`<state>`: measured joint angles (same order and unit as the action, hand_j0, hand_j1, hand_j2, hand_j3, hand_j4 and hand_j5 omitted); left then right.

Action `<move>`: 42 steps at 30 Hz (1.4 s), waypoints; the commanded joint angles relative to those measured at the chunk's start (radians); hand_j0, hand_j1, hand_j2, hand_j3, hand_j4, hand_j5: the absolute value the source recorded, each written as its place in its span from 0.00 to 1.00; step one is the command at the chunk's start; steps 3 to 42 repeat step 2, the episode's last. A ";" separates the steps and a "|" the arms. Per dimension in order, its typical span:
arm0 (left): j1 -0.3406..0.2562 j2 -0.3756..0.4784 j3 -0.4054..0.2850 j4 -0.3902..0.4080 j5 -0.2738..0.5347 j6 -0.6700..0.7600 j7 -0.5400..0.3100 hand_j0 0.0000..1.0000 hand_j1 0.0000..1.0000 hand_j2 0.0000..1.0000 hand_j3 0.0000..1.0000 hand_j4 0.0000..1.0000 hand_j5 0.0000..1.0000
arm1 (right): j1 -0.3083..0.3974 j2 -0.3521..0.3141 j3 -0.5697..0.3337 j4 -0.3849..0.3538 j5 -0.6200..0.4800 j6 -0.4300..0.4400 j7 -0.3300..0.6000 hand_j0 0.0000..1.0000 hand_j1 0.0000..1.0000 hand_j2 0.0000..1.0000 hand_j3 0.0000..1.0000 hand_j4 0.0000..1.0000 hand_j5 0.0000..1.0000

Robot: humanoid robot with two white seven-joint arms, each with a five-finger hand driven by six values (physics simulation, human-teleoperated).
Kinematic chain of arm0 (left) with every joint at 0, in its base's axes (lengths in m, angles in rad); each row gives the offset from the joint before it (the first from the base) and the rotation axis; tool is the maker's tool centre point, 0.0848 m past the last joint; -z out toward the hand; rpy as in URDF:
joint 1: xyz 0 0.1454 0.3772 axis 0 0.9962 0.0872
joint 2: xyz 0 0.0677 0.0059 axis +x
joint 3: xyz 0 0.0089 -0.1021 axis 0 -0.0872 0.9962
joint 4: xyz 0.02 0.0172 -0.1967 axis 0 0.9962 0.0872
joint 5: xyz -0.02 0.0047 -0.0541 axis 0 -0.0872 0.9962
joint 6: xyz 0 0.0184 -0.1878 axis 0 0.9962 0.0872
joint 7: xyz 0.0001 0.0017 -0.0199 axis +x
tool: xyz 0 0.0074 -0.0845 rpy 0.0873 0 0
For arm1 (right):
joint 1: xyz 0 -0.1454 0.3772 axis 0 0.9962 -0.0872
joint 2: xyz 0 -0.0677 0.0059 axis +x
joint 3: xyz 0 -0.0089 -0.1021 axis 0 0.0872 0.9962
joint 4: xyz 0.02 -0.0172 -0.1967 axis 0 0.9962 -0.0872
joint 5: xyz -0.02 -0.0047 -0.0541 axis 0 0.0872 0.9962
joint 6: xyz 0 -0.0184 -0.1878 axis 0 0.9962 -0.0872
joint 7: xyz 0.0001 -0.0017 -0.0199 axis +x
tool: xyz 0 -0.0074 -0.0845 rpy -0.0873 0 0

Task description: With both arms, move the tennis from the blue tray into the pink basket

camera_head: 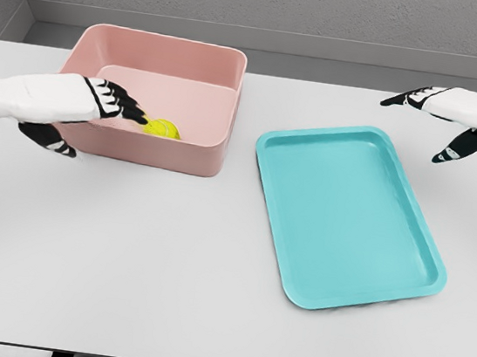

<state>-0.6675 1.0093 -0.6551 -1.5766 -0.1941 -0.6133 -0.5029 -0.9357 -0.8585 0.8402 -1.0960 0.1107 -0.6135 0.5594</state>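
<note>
Left hand is seen reaching in from the left over the near-left rim of the basket, fingers extended and loosely spread, nothing held. Ball is found inside the basket, on its floor near the front wall, just beside the black fingertips; contact cannot be told. Basket: pink, rectangular, smooth walls, rounded corners, holding the ball only. Ball: yellow-green, round, fuzzy-looking. Tray is set right of the basket, apart from it, on the white table; teal-blue, shallow, raised rim, rounded corners, turned askew. Right hand is held above the table beyond the tray's far-right corner, fingers apart, gripping nothing.
</note>
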 commanded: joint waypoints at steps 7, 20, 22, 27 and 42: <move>0.023 0.075 0.074 -0.017 0.010 0.002 0.001 1.00 1.00 1.00 1.00 1.00 1.00 | 0.000 -0.002 -0.001 -0.001 -0.006 0.003 -0.001 1.00 1.00 1.00 1.00 1.00 1.00; 0.023 0.075 0.074 -0.017 0.010 0.002 0.001 1.00 1.00 1.00 1.00 1.00 1.00 | 0.000 -0.002 -0.001 -0.001 -0.006 0.003 -0.001 1.00 1.00 1.00 1.00 1.00 1.00; 0.023 0.075 0.074 -0.017 0.010 0.002 0.001 1.00 1.00 1.00 1.00 1.00 1.00 | 0.000 -0.002 -0.001 -0.001 -0.006 0.003 -0.001 1.00 1.00 1.00 1.00 1.00 1.00; 0.023 0.075 0.074 -0.017 0.010 0.002 0.001 1.00 1.00 1.00 1.00 1.00 1.00 | 0.000 -0.002 -0.001 -0.001 -0.006 0.003 -0.001 1.00 1.00 1.00 1.00 1.00 1.00; 0.023 0.075 0.074 -0.017 0.010 0.002 0.001 1.00 1.00 1.00 1.00 1.00 1.00 | 0.000 -0.002 -0.001 -0.001 -0.006 0.003 -0.001 1.00 1.00 1.00 1.00 1.00 1.00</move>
